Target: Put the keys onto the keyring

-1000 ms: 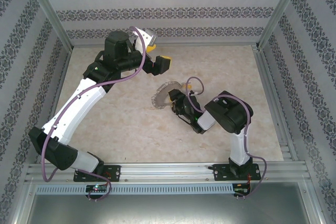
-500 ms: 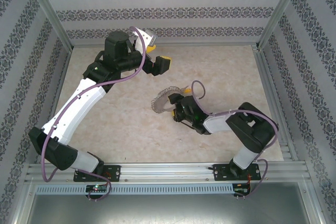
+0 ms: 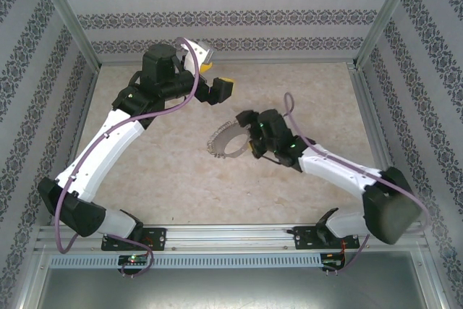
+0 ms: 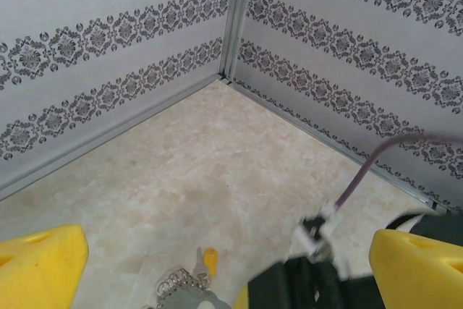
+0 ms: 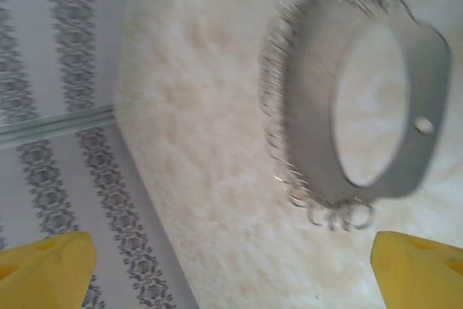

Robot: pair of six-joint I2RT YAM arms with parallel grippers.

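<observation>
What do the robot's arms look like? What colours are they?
The left arm and right arm have white shells with chunky black joints, and a purple cable loops along each. The left pincer and right pincer both end in bright yellow fingertips.

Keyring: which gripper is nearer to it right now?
Right. The right gripper is just beside the keyring, on its right; the left gripper hovers well apart, toward the far wall.
</observation>
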